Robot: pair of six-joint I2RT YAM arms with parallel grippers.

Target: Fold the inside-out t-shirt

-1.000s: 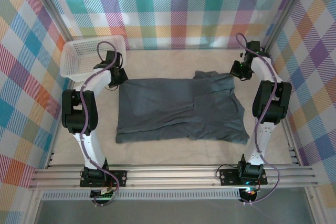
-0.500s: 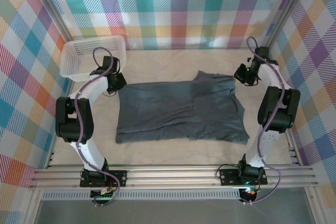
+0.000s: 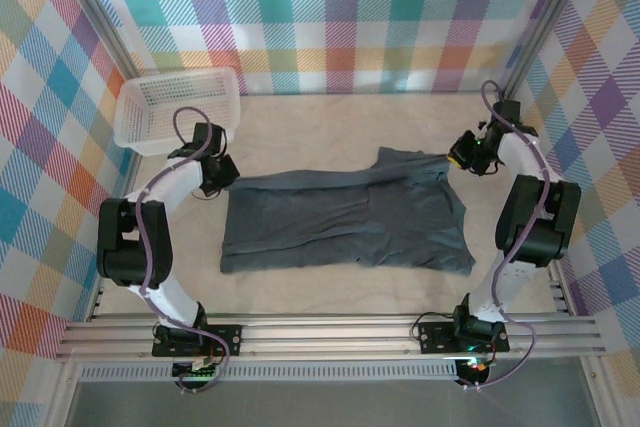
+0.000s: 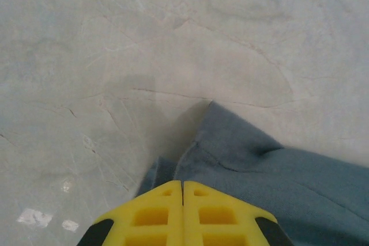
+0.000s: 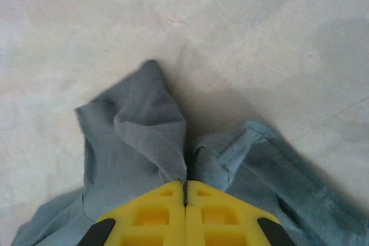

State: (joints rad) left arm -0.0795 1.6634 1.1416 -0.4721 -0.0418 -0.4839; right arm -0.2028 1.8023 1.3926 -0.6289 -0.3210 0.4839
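T-shirt, slate blue-grey; long axis left to right across table, wider rumpled end rightward; left gripper clenched on far-left corner; right gripper clenched on far-right corner.

Far left corner: white plastic lattice basket, rectangular, upright, open side up, close to the left wall. It stands on the pale cream table covering. Close up, the covering shows fine creases and thin crack-like lines, plus two small bright white patches at lower left; what they are cannot be told. Enclosure: pastel multicolour plaid wall panels on back and both sides. Silver aluminium posts slant up at the back corners. Silver aluminium rails run along the near edge.
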